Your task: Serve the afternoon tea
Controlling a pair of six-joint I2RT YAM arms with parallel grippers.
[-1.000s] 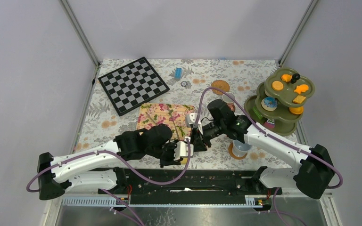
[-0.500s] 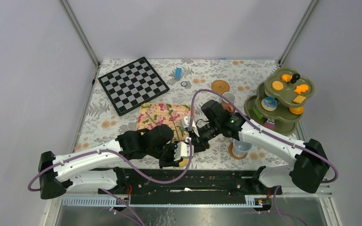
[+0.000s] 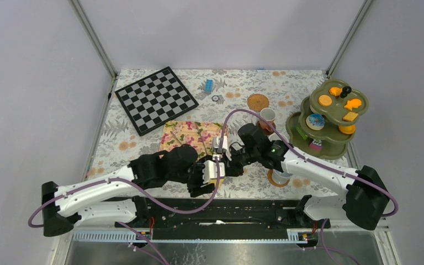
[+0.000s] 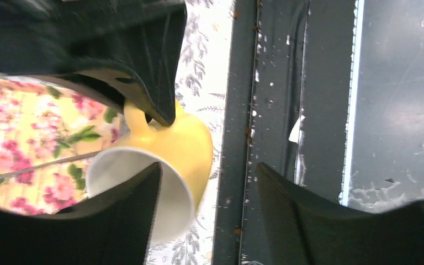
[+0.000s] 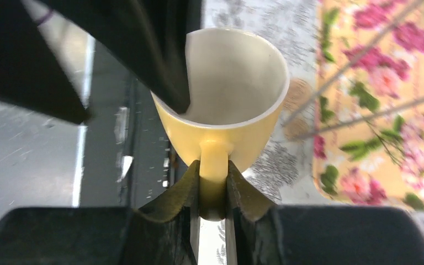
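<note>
Right wrist view: my right gripper (image 5: 212, 187) is pinched tight on the handle of the yellow mug (image 5: 229, 105). The mug is held in the air above the near edge of the table (image 3: 143, 138), just beside the floral mat (image 5: 386, 110); it does not touch the cloth. My left gripper (image 4: 207, 171) is spread wide, one finger (image 5: 160, 49) inside the mug's mouth and the other outside its wall. From above, a second mug (image 3: 280, 175) sits on a coaster (image 3: 272, 180) under my right arm, and orange pastries (image 3: 325, 100) lie on the green stand (image 3: 337, 144).
</note>
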